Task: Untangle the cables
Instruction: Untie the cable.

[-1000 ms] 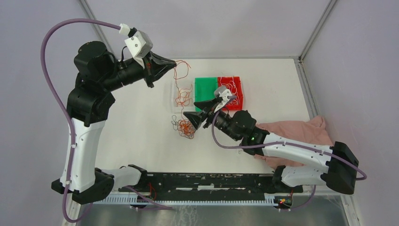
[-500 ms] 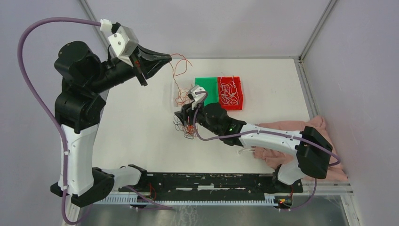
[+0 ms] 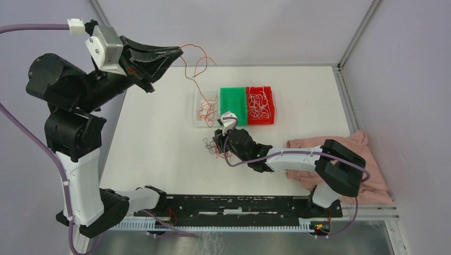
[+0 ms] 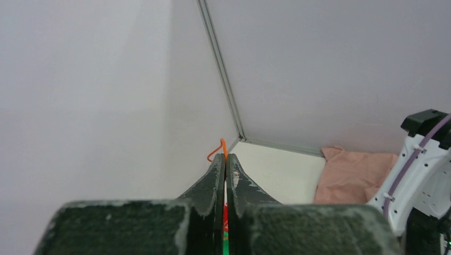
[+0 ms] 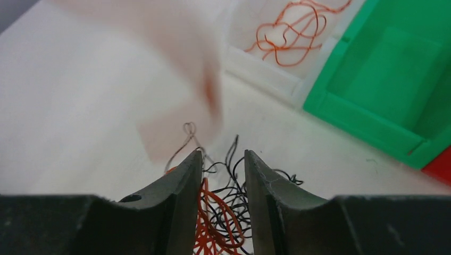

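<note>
The cables lie partly as a small orange and black tangle (image 3: pixel 211 148) on the white table. My right gripper (image 3: pixel 216 142) hovers over it, its jaws standing apart without pinching it. My left gripper (image 3: pixel 178 50) is raised high at the back left and shut on one orange cable (image 4: pixel 215 152), whose end curls out past the fingertips. That strand hangs down from there towards the orange bunch (image 3: pixel 205 110) in a clear tray.
A green tray (image 3: pixel 233 101) and a red tray (image 3: pixel 270 91) holding white cables stand side by side behind the tangle, with the clear tray (image 3: pixel 196 121) to their left. A pink cloth (image 3: pixel 348 151) lies at the right edge. Enclosure walls stand close around.
My left gripper rose and swung back left, drawing the orange cable up. My right gripper moved down towards the tangle, and its jaws narrowed.
</note>
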### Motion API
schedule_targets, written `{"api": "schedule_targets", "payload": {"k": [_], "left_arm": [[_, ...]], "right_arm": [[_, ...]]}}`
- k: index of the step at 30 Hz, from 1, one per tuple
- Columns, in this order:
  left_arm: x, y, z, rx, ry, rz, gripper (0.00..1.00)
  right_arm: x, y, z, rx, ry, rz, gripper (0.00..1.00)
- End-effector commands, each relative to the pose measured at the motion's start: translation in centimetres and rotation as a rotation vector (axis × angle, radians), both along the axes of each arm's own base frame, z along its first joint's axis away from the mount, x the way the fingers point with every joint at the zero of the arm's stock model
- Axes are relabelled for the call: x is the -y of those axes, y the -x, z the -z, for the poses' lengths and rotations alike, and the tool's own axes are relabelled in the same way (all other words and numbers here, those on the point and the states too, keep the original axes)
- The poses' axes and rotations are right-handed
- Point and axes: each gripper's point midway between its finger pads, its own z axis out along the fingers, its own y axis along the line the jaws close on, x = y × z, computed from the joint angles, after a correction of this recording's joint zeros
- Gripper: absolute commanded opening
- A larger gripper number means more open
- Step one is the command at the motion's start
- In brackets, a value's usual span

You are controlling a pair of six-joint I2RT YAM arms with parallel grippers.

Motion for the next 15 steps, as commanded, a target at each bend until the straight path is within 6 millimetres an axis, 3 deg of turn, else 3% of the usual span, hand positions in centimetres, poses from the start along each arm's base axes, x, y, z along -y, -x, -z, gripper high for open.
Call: {"api": "schedule_targets", "payload": {"k": [1, 6, 9, 12, 15], "left_arm": [[-1.7, 2.3, -5.2, 0.156, 0.115, -0.045, 0.03], [-5.6, 1.5, -9.5, 0.319, 0.255, -0.270, 0.03], [-7.0, 1.1, -10.8, 0.389, 0.296, -0.356, 0.03], [-6.6, 0.5, -10.3, 0.374, 0.273, -0.350, 0.03], [-5.1, -1.1, -7.9, 0.299, 0.215, -0.312, 0.03]], "right_arm": [[1.4, -0.4, 1.8, -0.014, -0.049, 0.087, 0.42], [3.2, 0.4, 5.3, -0.059, -0.039, 0.121, 0.47], [4.0, 0.9, 6.9, -0.087, -0.039, 0.131, 0.49], [4.1, 1.3, 6.8, -0.095, -0.070, 0.122, 0.51], [3.9, 1.4, 4.7, -0.080, -0.111, 0.107, 0.54]]}}
